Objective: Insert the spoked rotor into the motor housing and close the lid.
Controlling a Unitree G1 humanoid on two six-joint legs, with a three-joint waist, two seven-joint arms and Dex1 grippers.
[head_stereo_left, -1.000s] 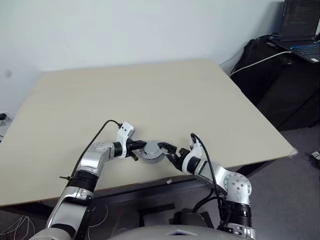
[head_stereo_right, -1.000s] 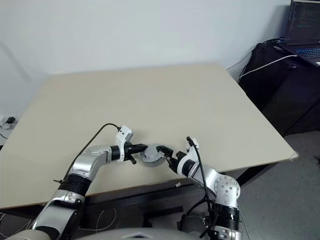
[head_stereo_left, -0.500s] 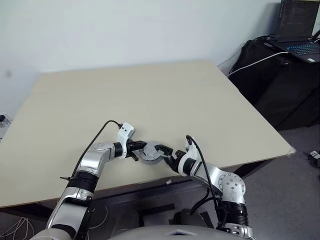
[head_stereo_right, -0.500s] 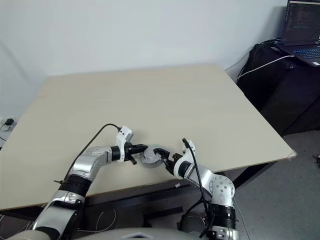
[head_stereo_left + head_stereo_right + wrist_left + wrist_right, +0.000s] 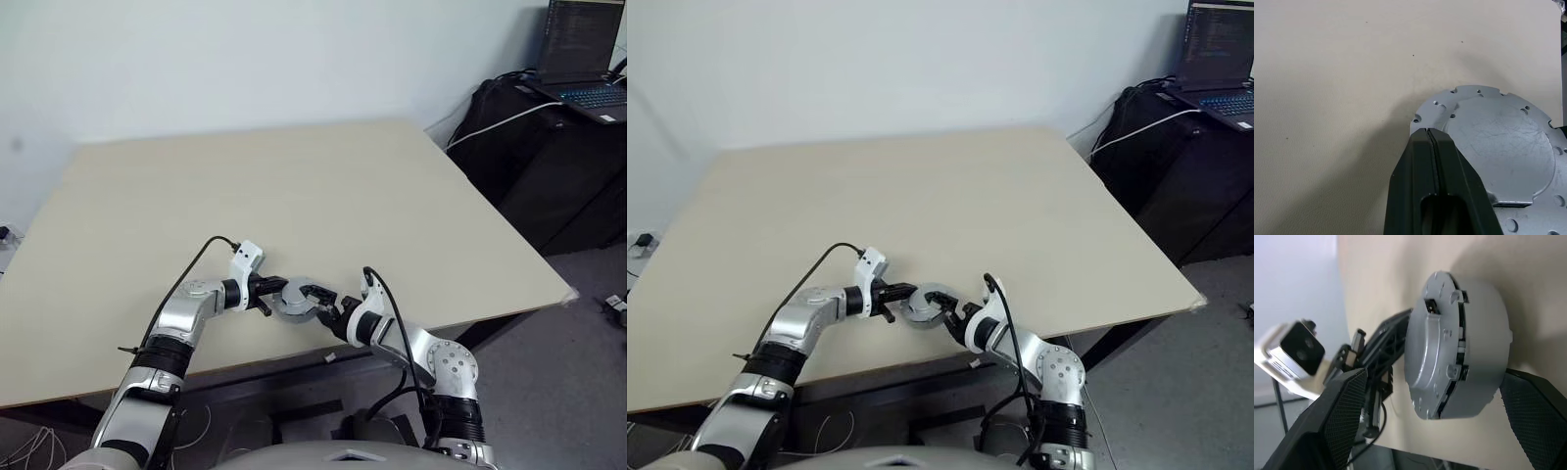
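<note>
A grey round motor housing stands near the table's front edge, with the silver lid, a plate with small holes, lying on top of it. My left gripper is shut, its fingertips resting at the lid's rim. My right gripper is open, one finger on each side of the housing. One right finger stands clear of the body; the other is close to its base. The spoked rotor is hidden.
The beige table stretches wide behind the housing, whose spot is close to the front edge. Off the table's right side stand a black bag and a laptop.
My right gripper has edged slightly towards the housing with a small roll of the wrist. The left gripper and the housing have stayed put.
</note>
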